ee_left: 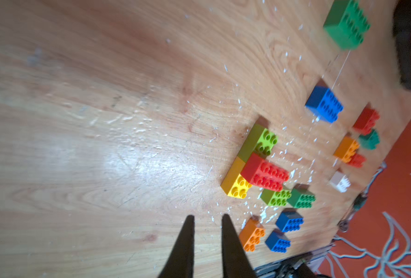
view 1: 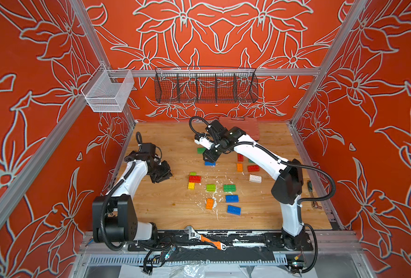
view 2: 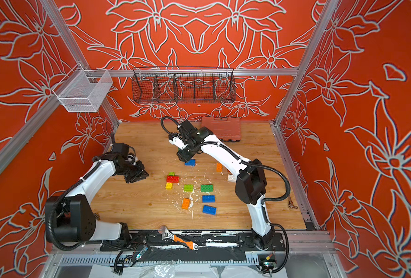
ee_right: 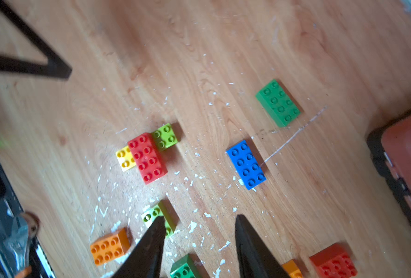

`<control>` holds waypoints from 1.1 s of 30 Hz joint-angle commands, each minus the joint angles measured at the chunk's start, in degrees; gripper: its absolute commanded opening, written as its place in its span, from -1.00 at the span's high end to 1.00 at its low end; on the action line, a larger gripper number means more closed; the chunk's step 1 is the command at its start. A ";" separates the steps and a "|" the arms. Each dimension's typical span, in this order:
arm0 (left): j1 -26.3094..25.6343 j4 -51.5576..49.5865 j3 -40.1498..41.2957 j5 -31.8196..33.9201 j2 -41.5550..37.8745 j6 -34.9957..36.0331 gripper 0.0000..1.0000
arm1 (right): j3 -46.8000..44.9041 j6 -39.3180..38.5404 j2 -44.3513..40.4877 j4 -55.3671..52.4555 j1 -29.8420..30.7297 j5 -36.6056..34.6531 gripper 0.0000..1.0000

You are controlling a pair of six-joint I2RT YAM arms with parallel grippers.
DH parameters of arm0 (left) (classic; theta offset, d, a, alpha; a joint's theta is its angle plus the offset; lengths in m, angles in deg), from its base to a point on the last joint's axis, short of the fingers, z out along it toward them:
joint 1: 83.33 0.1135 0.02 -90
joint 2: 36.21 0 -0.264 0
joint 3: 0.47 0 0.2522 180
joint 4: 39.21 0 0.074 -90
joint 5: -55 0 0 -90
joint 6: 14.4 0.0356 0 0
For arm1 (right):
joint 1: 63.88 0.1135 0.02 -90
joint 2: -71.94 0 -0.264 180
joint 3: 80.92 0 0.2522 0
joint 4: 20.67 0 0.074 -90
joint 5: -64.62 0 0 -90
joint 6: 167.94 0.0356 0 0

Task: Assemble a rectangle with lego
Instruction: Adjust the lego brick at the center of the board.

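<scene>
Lego bricks lie scattered on the wooden table (view 1: 166, 209). A red brick (view 1: 194, 178) sits stacked across a lime brick (ee_left: 260, 142) and a yellow brick (ee_left: 235, 185). My left gripper (ee_left: 208, 216) hovers left of that stack in both top views (view 1: 162, 173), its fingers narrowly apart with nothing between them. My right gripper (ee_right: 199, 217) hangs open and empty just above a loose blue brick (view 1: 209, 163), beside a dark green brick (view 1: 201, 150). Lime (view 1: 210, 187), green (view 1: 229, 188), blue (view 1: 231, 198) and orange (view 1: 209, 203) bricks lie nearer the front.
A salmon tool case (view 2: 221, 128) stands at the back of the table. White (view 1: 255, 178), red (view 1: 253, 168) and orange (view 1: 239, 166) bricks lie under the right arm. An adjustable wrench (view 1: 204, 238) rests on the front rail. White flakes litter the wood.
</scene>
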 commanded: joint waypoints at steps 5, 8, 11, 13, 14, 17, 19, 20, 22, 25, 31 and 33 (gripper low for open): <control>-7.42 5.52 4.90 3.95 3.21 -5.05 0.78 | -3.13 28.36 2.84 5.24 -1.77 -5.61 -0.10; -7.60 6.49 5.98 4.75 3.77 -4.66 0.80 | -5.17 32.72 3.74 7.28 -1.78 -9.89 -0.28; -7.73 8.78 7.63 3.32 5.18 -4.49 0.82 | -5.89 35.22 5.57 7.59 -1.81 -11.57 -0.34; -8.29 10.47 8.08 2.10 6.71 -4.52 0.84 | -5.72 36.33 7.12 7.69 -1.94 -11.15 -0.38; -8.65 11.00 7.88 1.66 7.60 -4.49 0.84 | -5.25 36.78 7.91 7.53 -1.99 -10.92 -0.41; -9.82 12.83 7.79 0.79 9.28 -4.88 0.84 | -3.76 37.84 9.67 6.87 -2.22 -10.67 -0.50; -10.75 13.73 7.52 0.70 10.30 -5.19 0.84 | -2.95 38.37 10.50 7.12 -2.39 -10.24 -0.52; -11.21 14.13 7.43 0.64 10.93 -5.38 0.84 | -2.21 38.53 11.13 6.67 -2.38 -10.28 -0.52; -11.92 15.17 7.37 0.29 11.93 -5.73 0.84 | -1.20 38.60 12.07 5.55 -2.38 -10.13 -0.52; -13.21 16.69 7.35 -0.18 13.24 -6.54 0.84 | -1.24 38.51 12.69 4.97 -2.46 -9.64 -0.53; -15.52 18.70 7.31 -0.84 14.73 -8.10 0.84 | -0.95 38.29 12.76 4.08 -2.56 -9.79 -0.61; -16.30 19.58 7.18 -1.44 15.52 -8.60 0.84 | -0.75 38.45 13.03 3.62 -2.55 -9.93 -0.62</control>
